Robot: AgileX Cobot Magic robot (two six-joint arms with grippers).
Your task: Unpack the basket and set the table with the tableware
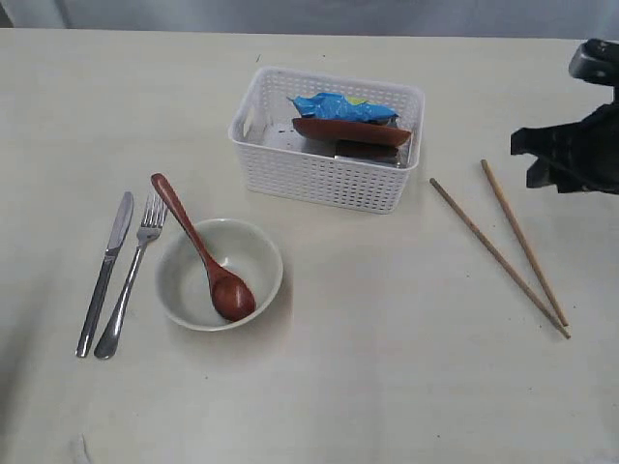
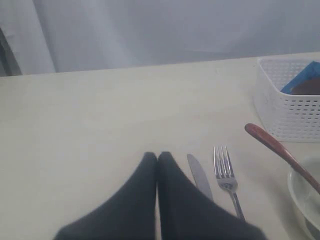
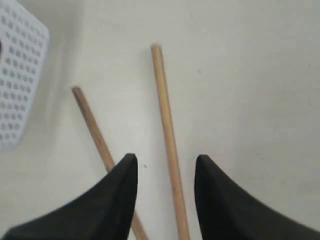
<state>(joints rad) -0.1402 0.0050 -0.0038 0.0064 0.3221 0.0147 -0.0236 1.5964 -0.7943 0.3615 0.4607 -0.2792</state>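
Observation:
The white basket (image 1: 319, 174) stands at the table's (image 1: 387, 367) middle back, holding the reddish-brown plate (image 1: 350, 130) tilted under a blue snack bag (image 1: 343, 104). I cannot make out the steel cup. In front left sits the cream bowl (image 1: 184, 290) with the wooden spoon (image 1: 198, 246) in it, and the fork (image 1: 133, 275) and knife (image 1: 104, 274) to its left. Two chopsticks (image 1: 498, 256) (image 3: 165, 115) lie on the right. My right gripper (image 3: 165, 159) hovers open above them, nothing between its fingers. My left gripper (image 2: 157, 156) is shut and empty, well above the table and short of the knife (image 2: 199, 175).
The right arm (image 1: 580, 145) stands at the table's right edge, beyond the chopsticks. The left arm does not show in the exterior view. Pale wall or curtain runs behind the table's far edge (image 2: 150, 67).

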